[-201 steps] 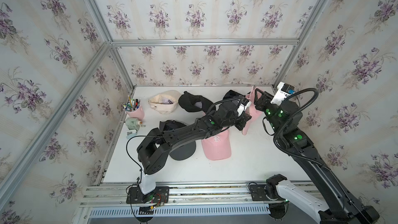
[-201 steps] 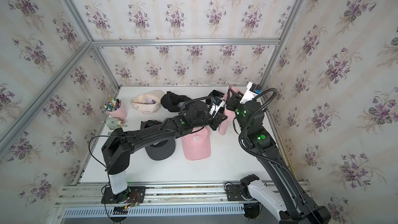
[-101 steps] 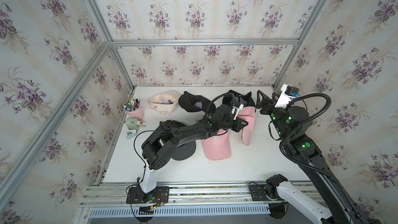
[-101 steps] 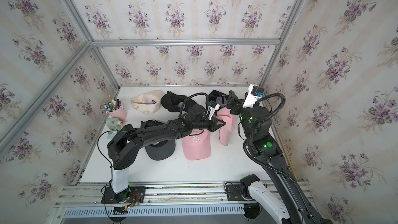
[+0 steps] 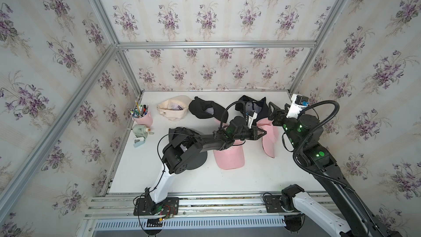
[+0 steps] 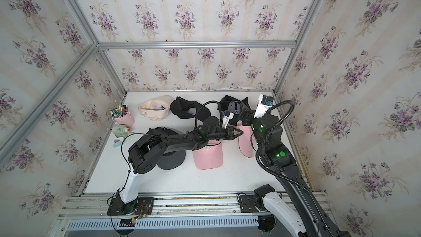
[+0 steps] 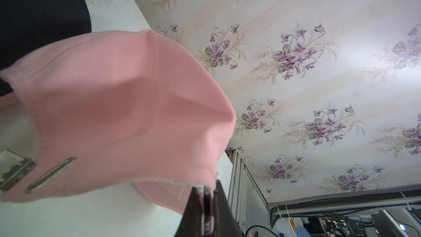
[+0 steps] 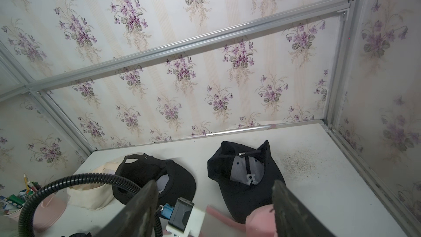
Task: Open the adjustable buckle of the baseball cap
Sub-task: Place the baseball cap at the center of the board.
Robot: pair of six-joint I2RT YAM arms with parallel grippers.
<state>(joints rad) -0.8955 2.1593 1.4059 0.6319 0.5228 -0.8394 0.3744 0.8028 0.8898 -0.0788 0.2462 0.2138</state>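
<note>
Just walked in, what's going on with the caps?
The left pincer is shut on the edge of a pink cap, holding up the back part, where the metal buckle shows. The right pincer is open and empty, close by. Whether the buckle is undone, I cannot tell.

Reversed letter R on inside of black cap [image 8: 227, 192]; label on cream cap [image 5: 169, 113] illegible.
</note>
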